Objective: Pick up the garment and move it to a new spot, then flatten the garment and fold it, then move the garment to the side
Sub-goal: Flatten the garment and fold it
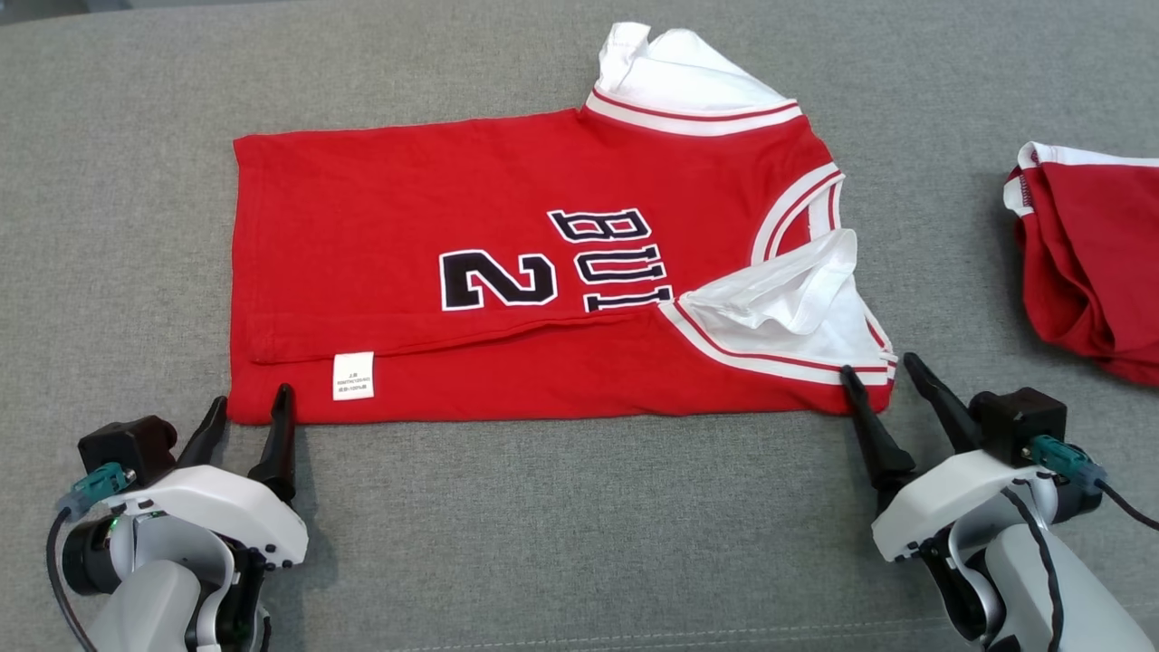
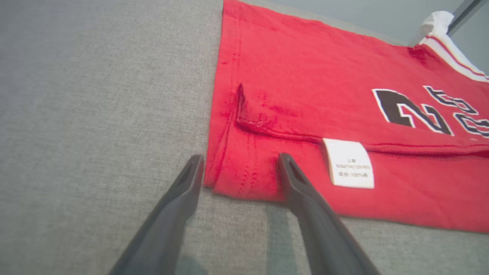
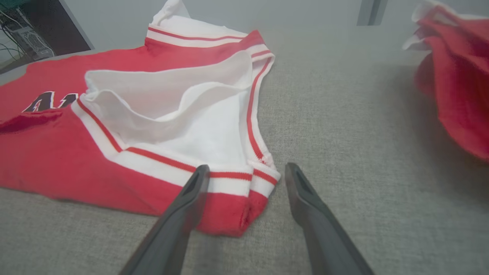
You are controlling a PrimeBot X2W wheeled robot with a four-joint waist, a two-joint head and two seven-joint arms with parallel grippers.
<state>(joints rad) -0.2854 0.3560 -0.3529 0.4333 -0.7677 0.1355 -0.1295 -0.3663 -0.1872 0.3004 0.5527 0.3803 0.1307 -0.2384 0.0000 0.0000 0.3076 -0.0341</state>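
A red jersey-style garment [image 1: 398, 226] with white sleeves, a black "2" and lettering lies spread on the grey surface, its near long edge folded over so a white care label [image 1: 353, 375] shows. My left gripper [image 1: 251, 400] stands open at the garment's near left corner [image 2: 229, 179], fingers straddling that corner. My right gripper [image 1: 880, 368] stands open at the near right corner [image 3: 244, 206] by the white sleeve [image 3: 183, 114], one finger over the striped trim, the other on bare fabric surface. Nothing is gripped.
A second red and white garment [image 1: 1091, 254] lies crumpled at the right edge, also visible in the right wrist view as a red heap [image 3: 454, 76]. Grey cloth surface [image 1: 579, 525] stretches in front of and left of the jersey.
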